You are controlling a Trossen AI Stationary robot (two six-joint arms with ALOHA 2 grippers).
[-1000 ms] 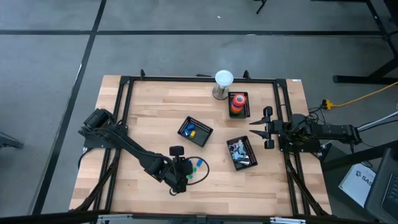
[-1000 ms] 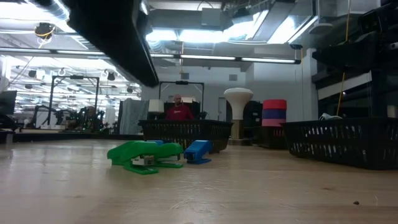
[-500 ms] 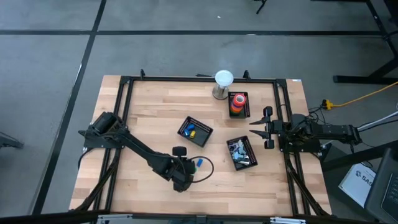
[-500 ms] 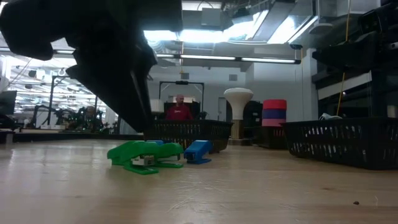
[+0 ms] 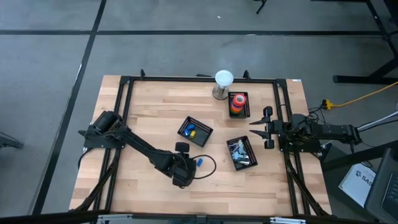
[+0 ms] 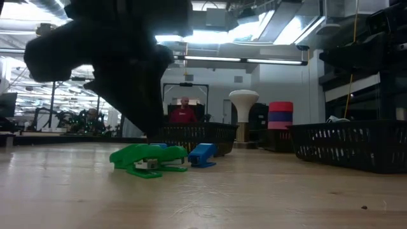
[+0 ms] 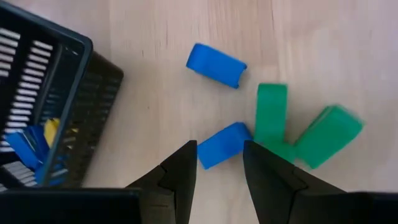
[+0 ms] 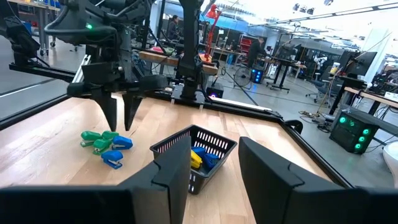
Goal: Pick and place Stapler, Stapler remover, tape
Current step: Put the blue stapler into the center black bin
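The left gripper (image 7: 217, 163) hangs over the front of the wooden table (image 5: 155, 109), its two dark fingers (image 7: 180, 171) parted and holding nothing, directly above a cluster of small blocky items. Seen from the left wrist, one blue block (image 7: 221, 144) lies between the fingertips, a second blue block (image 7: 216, 64) lies apart from it nearer the left basket (image 7: 56, 93), and two green pieces (image 7: 272, 119) touch the first blue block on its far side from that basket. From table height the green pieces (image 6: 147, 159) and a blue block (image 6: 203, 154) rest flat on the wood, with the dark mass of the left arm (image 6: 127, 70) above them. The left basket (image 5: 194, 131), a black mesh bin, sits just behind the cluster and holds blue and yellow items. A second black basket (image 5: 241, 153) stands to the right of the left basket, near the right gripper (image 5: 268, 129), and holds grey and blue objects too small to identify. The tape (image 5: 237, 103), a stack of red, orange and green rolls, stands in a third black bin behind the second basket, beside a white-topped stand (image 5: 223, 84). The right gripper waits at the right table edge, fingers (image 8: 171, 171) apart and empty. A person (image 6: 183, 112) in red is visible in the room beyond the left basket.
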